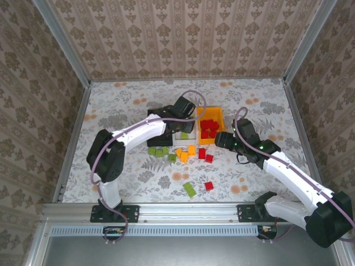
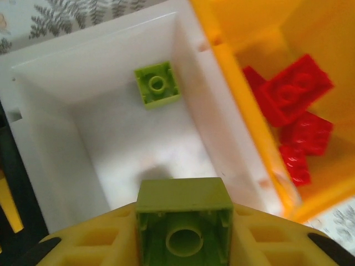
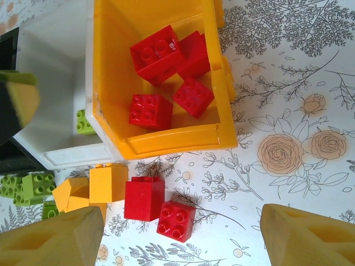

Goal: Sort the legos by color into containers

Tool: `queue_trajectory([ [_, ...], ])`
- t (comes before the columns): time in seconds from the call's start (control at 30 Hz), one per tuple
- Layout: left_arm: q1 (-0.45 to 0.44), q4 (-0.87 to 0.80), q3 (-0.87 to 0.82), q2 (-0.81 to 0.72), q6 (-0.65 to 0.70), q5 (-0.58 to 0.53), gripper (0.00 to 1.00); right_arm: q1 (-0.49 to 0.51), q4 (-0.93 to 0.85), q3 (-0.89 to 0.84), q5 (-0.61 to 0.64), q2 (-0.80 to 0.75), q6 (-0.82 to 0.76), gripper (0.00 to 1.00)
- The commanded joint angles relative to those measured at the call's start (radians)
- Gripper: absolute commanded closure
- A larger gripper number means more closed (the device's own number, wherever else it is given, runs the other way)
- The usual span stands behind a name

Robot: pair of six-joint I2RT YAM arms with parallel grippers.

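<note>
My left gripper (image 2: 184, 213) is shut on an olive-green lego (image 2: 184, 191), held underside up above the white container (image 2: 41, 138). Two green legos lie inside that bin. In the top view the left gripper (image 1: 184, 117) hangs over the white container (image 1: 186, 134), between the black container (image 1: 157, 133) and the orange container (image 1: 211, 113), which holds several red legos (image 3: 155, 52). My right gripper (image 3: 180, 235) is open well above the table. Two red legos (image 3: 144, 198) lie on the table, in front of the orange container (image 3: 166, 143).
Orange-yellow legos (image 3: 108, 183) and green legos (image 3: 33, 185) lie loose in front of the bins. Nearer the arms sit a single red lego (image 1: 209, 185) and a green one (image 1: 189, 190). A metal frame and patterned walls enclose the floral table.
</note>
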Motion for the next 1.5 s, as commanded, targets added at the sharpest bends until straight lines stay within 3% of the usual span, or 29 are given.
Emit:
queue_trajectory([
  [0.0,0.018,0.015,0.05,0.041,-0.046,0.026,0.57,-0.008,-0.017,0.014,-0.018,0.003,-0.011,0.24],
  [0.17,0.025,0.012,0.089,0.063,-0.068,0.054,0.46,-0.007,-0.023,0.01,-0.044,0.001,-0.026,0.23],
  [0.33,0.025,0.07,0.016,-0.063,-0.105,0.078,0.29,0.02,-0.032,0.019,-0.112,-0.002,-0.066,0.22],
  [0.57,0.028,0.112,-0.19,-0.358,-0.134,0.015,0.0,0.269,-0.07,0.066,-0.11,0.083,-0.114,0.2],
  [0.8,0.064,0.058,-0.414,-0.646,-0.161,-0.108,0.0,0.579,-0.142,0.135,-0.116,0.296,-0.157,0.21],
  [0.93,0.11,0.035,-0.515,-0.775,-0.183,-0.135,0.0,0.689,-0.189,0.192,-0.094,0.435,-0.19,0.22],
  [1.17,0.187,0.024,-0.603,-0.876,-0.217,-0.11,0.0,0.739,-0.221,0.248,0.011,0.587,-0.192,0.24],
  [1.47,0.209,0.018,-0.616,-0.879,-0.224,-0.102,0.0,0.773,-0.214,0.285,0.07,0.718,-0.191,0.33],
])
